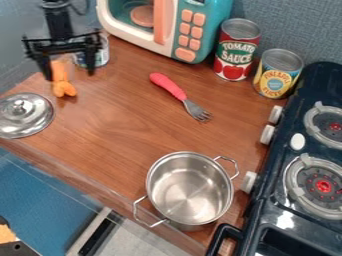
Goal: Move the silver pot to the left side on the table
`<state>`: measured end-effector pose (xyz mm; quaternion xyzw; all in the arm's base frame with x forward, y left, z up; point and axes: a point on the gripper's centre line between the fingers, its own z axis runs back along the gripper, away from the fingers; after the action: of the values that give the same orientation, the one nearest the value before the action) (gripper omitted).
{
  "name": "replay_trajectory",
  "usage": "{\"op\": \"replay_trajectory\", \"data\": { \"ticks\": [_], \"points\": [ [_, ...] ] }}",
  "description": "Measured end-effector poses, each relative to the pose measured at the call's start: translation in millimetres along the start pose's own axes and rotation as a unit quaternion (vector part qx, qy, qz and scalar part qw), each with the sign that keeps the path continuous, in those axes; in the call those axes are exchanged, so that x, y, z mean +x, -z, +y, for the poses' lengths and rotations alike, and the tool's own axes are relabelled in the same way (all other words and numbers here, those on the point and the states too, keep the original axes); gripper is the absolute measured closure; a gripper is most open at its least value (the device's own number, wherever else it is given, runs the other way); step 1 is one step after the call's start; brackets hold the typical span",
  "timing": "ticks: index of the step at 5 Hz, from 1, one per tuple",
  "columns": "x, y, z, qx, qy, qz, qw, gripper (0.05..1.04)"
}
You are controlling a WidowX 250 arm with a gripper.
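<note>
At the upper left my gripper hangs down with its two fingers spread apart, above an orange toy on the table. The silver pot stands upright and without a lid near the table's front edge, right of the middle, and its inside looks empty. Its two wire handles point to the lower left and upper right. A wide stretch of wooden table lies between the gripper and the pot.
A silver lid lies at the left edge. A red-handled fork is near the middle. Behind stand a toy microwave, two cans and another can. A stove borders the right.
</note>
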<state>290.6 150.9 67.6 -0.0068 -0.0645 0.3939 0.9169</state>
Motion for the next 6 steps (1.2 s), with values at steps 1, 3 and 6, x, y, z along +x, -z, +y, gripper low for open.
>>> {"op": "replay_trajectory", "data": {
  "ticks": [1,3,6],
  "points": [
    [-40,-7,-30,-0.019,0.101,0.001,0.9947,0.083],
    [-114,-17,-69,-0.048,0.288,0.011,0.9563,0.083],
    [-154,6,-90,-0.037,0.406,0.043,0.9123,0.083]
  ]
}}
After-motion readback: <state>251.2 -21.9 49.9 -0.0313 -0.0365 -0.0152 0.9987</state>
